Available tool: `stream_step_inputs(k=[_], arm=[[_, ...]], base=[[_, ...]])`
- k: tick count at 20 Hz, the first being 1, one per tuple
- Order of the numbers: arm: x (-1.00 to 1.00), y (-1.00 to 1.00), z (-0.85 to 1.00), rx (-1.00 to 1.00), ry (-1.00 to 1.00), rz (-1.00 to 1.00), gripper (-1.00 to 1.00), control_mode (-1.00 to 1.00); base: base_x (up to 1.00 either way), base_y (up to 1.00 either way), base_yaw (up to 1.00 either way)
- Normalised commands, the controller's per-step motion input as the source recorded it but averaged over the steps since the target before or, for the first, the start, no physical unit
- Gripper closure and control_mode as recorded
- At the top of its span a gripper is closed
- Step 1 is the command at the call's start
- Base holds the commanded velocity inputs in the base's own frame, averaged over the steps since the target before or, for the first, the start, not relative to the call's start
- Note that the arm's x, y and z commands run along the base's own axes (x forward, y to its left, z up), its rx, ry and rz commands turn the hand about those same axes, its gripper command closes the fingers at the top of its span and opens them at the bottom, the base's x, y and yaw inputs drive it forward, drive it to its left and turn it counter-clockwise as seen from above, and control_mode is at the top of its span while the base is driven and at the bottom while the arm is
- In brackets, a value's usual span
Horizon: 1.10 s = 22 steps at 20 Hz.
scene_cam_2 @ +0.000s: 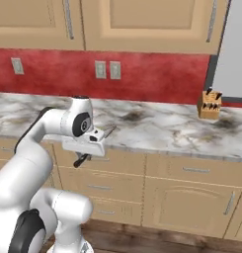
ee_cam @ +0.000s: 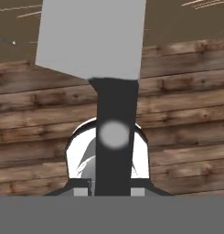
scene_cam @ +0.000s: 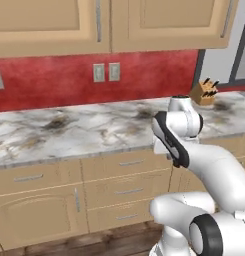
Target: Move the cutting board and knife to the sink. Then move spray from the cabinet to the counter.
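Note:
My gripper [scene_cam_2: 94, 143] is shut on the knife [scene_cam_2: 108, 132]. Its grey blade points up and to the right, and its black handle [scene_cam_2: 82, 159] sticks out below the hand. The hand hangs in front of the counter [scene_cam_2: 167, 129] edge, level with the top drawers. In the hand view the broad grey blade [ee_cam: 93, 36] and black handle [ee_cam: 114, 137] run up the middle, with wooden floor behind. The upper cabinet [scene_cam: 54, 25] doors are closed. The cutting board, sink and spray are out of view.
A tan knife block [scene_cam_2: 210, 105] stands at the back right of the counter, also seen as the knife block [scene_cam: 203, 92]. Wall outlets [scene_cam_2: 107, 69] sit on the red backsplash. Drawers and cabinet doors [scene_cam_2: 191, 170] line the front below the counter.

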Motion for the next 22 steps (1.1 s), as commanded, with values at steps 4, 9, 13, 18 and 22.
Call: stream_step_inputs(k=[4,9,13,18,22], arm=[[0.0,0.0,0.0,0.0,0.0,0.0,1.0,1.0],[0.0,0.0,0.0,0.0,0.0,0.0,1.0,1.0],[0.0,0.0,0.0,0.0,0.0,0.0,1.0,1.0],[0.0,0.0,0.0,0.0,0.0,0.0,1.0,1.0],[0.0,0.0,0.0,0.0,0.0,0.0,1.0,1.0]], base=[[-0.51,-1.0,-0.05],[-0.09,-1.0,0.0],[0.0,-1.0,0.0],[0.0,-1.0,0.0],[0.0,-1.0,0.0]])
